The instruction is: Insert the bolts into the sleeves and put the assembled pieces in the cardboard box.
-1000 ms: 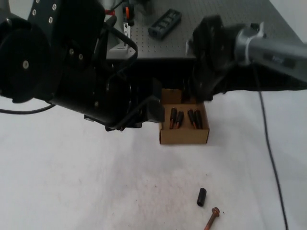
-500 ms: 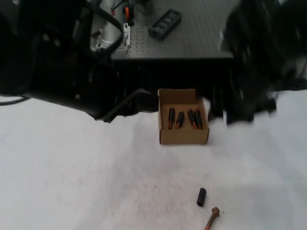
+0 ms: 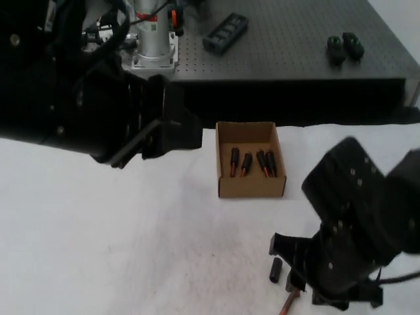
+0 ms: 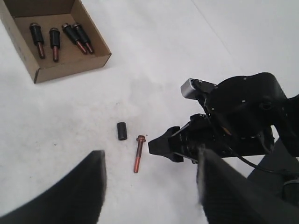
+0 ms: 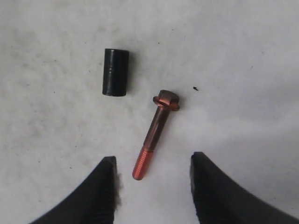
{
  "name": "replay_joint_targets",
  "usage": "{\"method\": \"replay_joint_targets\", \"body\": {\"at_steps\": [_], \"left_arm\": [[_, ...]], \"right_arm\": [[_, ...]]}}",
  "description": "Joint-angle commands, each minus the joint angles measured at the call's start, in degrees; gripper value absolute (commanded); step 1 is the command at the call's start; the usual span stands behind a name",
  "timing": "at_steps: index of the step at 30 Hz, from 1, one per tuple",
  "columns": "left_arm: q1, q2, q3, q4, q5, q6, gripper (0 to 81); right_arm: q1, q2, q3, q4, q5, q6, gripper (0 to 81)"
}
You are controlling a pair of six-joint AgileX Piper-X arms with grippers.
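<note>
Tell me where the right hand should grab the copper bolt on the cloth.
Probably the bolt by its shank just below the flanged head, straight down from above: it lies flat on the cloth, clear of the sleeve, and the open right hand hangs over its threaded end.

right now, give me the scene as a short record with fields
box: open, on the white cloth
pieces: four assembled, lying in the box
bolt: loose on the cloth, lying flat
sleeve: loose, beside the bolt's head, not touching it
right gripper: open, over the bolt, threaded end between its fingers
left gripper: open, holding nothing
to do: one bolt and sleeve not yet joined
</note>
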State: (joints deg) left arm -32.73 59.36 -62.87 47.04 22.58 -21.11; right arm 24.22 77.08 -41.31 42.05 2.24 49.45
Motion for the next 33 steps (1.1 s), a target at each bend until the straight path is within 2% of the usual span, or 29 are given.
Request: {"method": "replay_joint_targets", "body": {"at_steps": [1, 4, 14, 20, 33], "left_arm": [[0.04, -0.55, -0.43, 0.10, -0.48, 0.58, 41.9], [0.04, -0.85, -0.43, 0.76, -0.48, 0.58, 41.9], [0.04, -0.79, -0.43, 1.04, -0.48, 0.58, 41.9], [0.04, -0.79, -0.43, 1.04, -0.48, 0.58, 41.9], [0.04, -0.79, -0.43, 1.02, -0.48, 0.83, 41.9]], "right_arm": [[0.43, -0.31, 3.09, -7.07, 1.30, 6.23, 35.5], [0.21, 1.16, 3.82, -8.12, 2.81, 8.78, 35.5], [-0.12, 7.77, 3.80, -11.54, -0.77, 11.47, 35.4], [-0.12, 9.15, 3.80, -10.77, -0.67, 11.35, 28.4], [-0.23, 12.58, 3.70, -11.92, -0.27, 11.46, 26.9]]}}
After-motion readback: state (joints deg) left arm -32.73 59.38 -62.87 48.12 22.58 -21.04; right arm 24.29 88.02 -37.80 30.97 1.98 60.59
